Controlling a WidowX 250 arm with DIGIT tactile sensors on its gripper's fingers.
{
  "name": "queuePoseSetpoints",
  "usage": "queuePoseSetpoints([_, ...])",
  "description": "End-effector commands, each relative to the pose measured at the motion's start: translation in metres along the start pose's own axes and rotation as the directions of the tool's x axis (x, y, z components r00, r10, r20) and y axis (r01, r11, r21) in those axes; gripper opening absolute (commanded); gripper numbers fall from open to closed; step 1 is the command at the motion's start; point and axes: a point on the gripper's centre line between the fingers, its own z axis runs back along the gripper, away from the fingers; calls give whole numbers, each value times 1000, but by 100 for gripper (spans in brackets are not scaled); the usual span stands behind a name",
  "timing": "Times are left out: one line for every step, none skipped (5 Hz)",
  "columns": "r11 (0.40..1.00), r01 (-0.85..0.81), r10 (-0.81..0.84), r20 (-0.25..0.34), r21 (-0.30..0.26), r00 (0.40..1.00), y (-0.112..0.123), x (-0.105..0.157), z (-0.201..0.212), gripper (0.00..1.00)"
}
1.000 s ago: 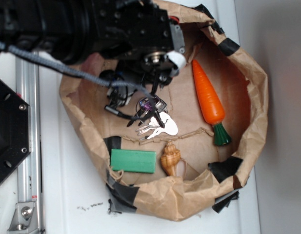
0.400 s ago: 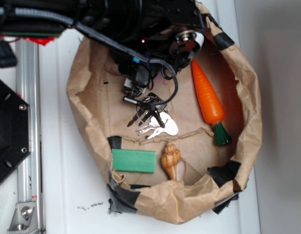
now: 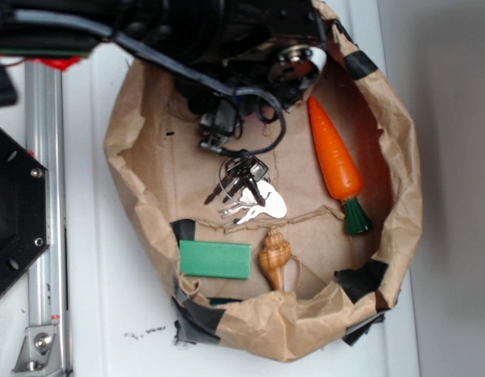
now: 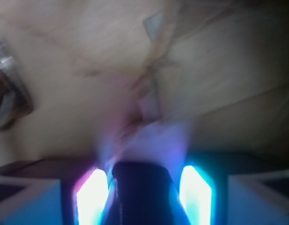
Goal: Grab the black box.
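Exterior view. Crumpled brown paper bag (image 3: 399,157), rolled down into a shallow basket, rim patched with torn black tape (image 3: 360,276), standing on a white surface (image 3: 93,314). Contents:
- key bunch (image 3: 246,188): metal keys on rings, fanned at the middle of the paper floor.
- toy carrot (image 3: 335,153): smooth orange cone with a dark green stub, lying lengthwise on the right.
- green block (image 3: 215,259): matte rectangular slab, lower left.
- seashell (image 3: 274,255): tan, ridged spiral, just right of the green block.
- robot arm (image 3: 203,31): black housing with a grey cable, covering the bag's upper part; gripper (image 3: 214,133) beneath it, just above the key bunch. The black box cannot be made out here.

Wrist view, heavily blurred. Black box (image 4: 143,192): dark, smooth body with a rounded top edge, bottom centre, sitting between the two fingers (image 4: 196,194), which glow white-blue on either side and pinch its flanks. Creased brown paper fills the rest of the view; a metallic ring shape shows at the left edge.
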Motion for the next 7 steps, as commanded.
queuePoseSetpoints([996,3,-7,52,84,999,-5,-11,54,0])
queuePoseSetpoints([997,-8,1,81,81,997,-12,-16,66,0])
queuePoseSetpoints([998,-53,57,132,-29,990,-28,-2,92,0])
queuePoseSetpoints([956,-195,214,67,-220,974,-42,29,107,0])
queuePoseSetpoints([918,-267,300,74,-292,951,-50,46,109,0])
queuePoseSetpoints([976,-202,218,281,-85,935,-66,38,125,0])
queuePoseSetpoints([975,-220,224,270,-46,937,-72,34,131,0])
